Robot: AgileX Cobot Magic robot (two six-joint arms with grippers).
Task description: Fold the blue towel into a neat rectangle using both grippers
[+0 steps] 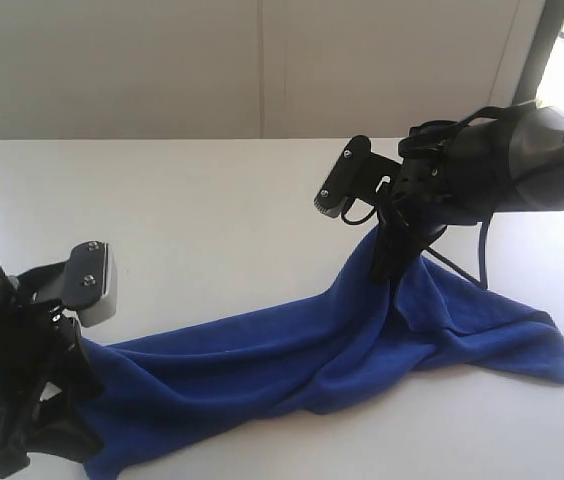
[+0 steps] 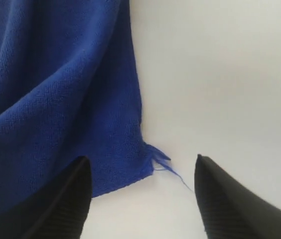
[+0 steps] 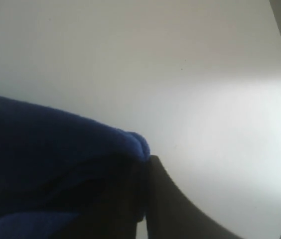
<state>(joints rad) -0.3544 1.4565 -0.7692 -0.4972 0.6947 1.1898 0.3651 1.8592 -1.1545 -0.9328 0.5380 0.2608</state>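
Across the table (image 1: 162,200), a rumpled blue towel (image 1: 292,350)

Two black arms (image 1: 522,150) with grey screwed wrist blocks (image 1: 97,280), black cables (image 1: 481,250), pointed black fingers (image 2: 66,204).

The exterior camera looks down slantwise over the table (image 1: 182,200), farther off. Each wrist camera peers close past my fingertips (image 2: 70,199); all three share the towel (image 1: 292,360).
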